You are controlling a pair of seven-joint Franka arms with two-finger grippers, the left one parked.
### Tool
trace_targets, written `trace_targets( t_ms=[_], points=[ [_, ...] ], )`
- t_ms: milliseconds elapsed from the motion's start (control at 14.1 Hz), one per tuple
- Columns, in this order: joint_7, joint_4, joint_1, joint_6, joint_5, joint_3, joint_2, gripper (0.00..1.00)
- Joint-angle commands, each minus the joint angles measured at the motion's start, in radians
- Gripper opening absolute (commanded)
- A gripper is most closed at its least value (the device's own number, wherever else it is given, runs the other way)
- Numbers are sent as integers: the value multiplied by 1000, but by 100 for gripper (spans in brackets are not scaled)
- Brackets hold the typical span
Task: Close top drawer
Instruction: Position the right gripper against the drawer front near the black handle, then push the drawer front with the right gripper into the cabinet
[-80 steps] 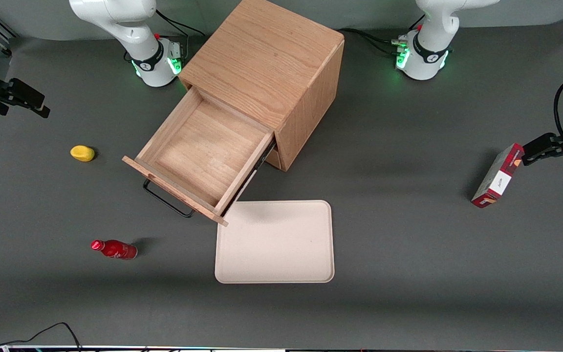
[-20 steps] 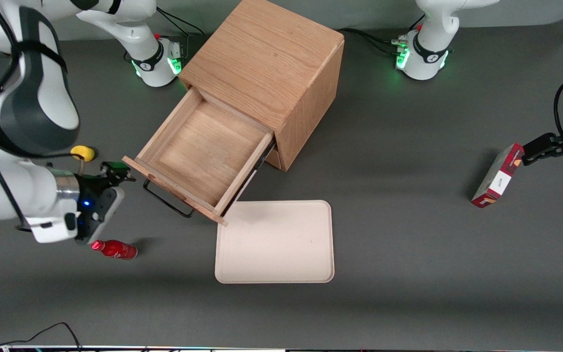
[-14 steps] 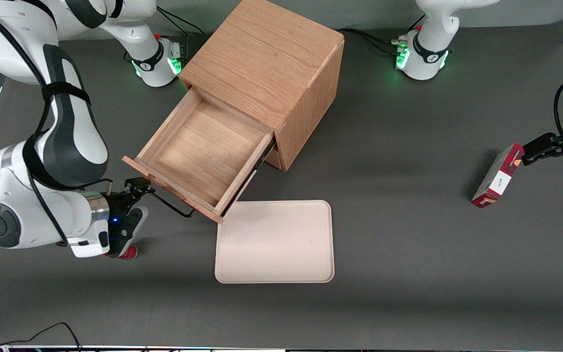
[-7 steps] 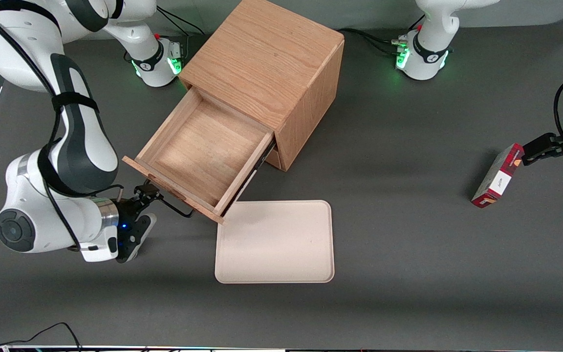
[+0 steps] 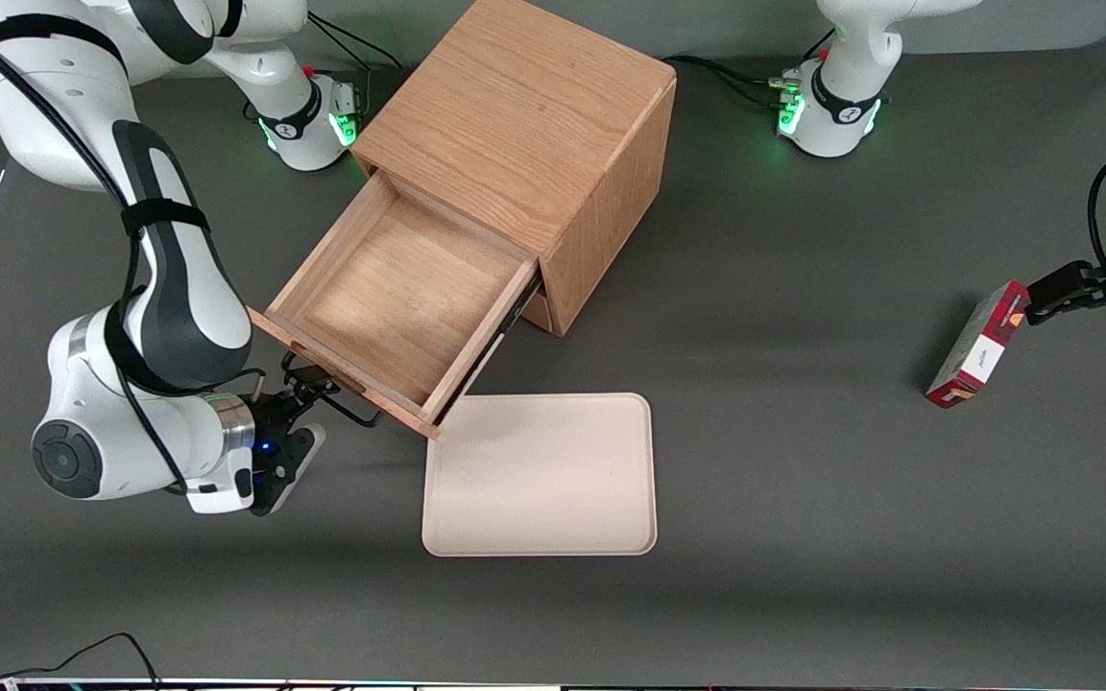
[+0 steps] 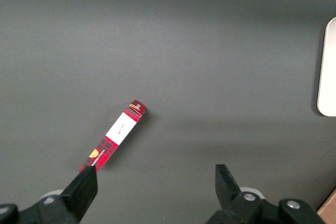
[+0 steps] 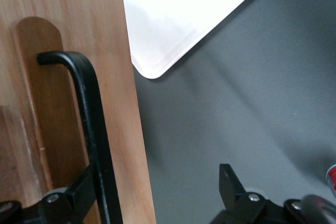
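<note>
At centre-left of the front view, the top drawer (image 5: 399, 297) stood pulled fully out. The gripper (image 5: 308, 389), fingers spread, sat at its black handle (image 7: 92, 129). Next, I judged, came a straight push inward.

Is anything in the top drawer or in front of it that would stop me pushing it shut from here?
Nothing visible does. The top drawer is pulled out and empty inside. The gripper, open, sits at the black handle on the drawer's front. The beige tray lies on the table nearer the front camera, outside the path into the cabinet.
</note>
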State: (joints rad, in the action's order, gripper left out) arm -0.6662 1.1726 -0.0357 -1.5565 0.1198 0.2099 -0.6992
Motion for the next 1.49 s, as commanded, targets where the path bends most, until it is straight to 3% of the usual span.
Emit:
trace_targets(
  t_ms=[0,497,1065,1420],
  points=[
    [25,18,0,-16,24,2,9,100],
    [100,104,-1,-17,75,6,67,100],
    [145,323,5,-89,89,39,208,100],
    [175,427,4,-123,133,54,274,100]
  ],
)
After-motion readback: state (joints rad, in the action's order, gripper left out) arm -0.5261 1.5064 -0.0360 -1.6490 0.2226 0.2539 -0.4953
